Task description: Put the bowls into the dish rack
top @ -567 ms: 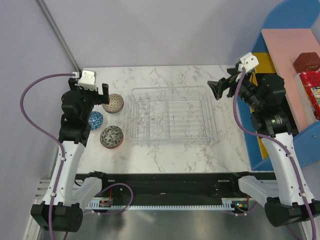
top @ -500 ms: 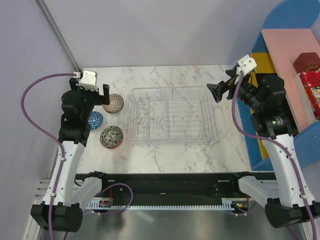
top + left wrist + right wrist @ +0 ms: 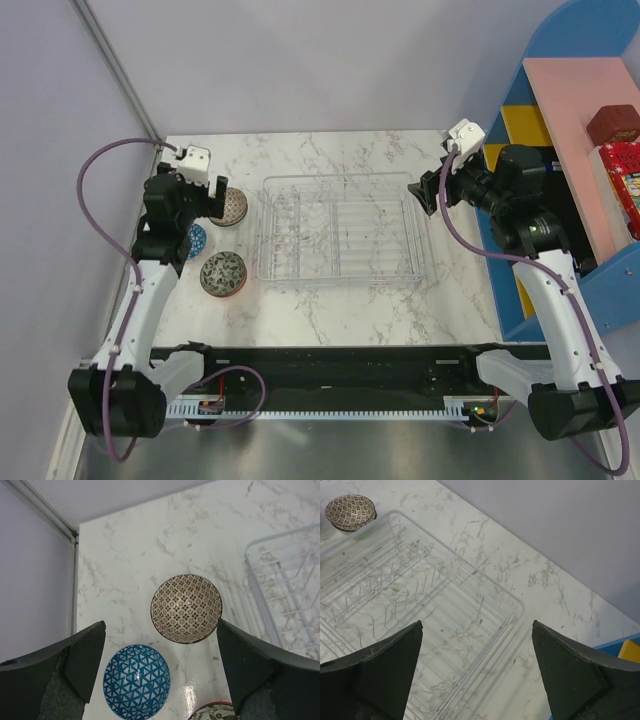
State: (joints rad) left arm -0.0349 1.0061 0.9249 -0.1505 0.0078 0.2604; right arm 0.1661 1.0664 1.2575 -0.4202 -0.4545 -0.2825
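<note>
I've swung L gripper [image 3: 159,630], wide & empty, over far lattice bowl [image 3: 186,608] for 1st pick; R gripper [image 3: 477,625], also wide, neared dish rack [image 3: 518,603].

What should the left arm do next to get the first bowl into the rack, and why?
Probably lower the left claw straight down over the brown lattice bowl. The claw is open and hovers above it, with that bowl a little right of centre in its opening in the wrist view, while the blue bowl sits about as far off to the left. The dish rack holds no bowls yet.
</note>
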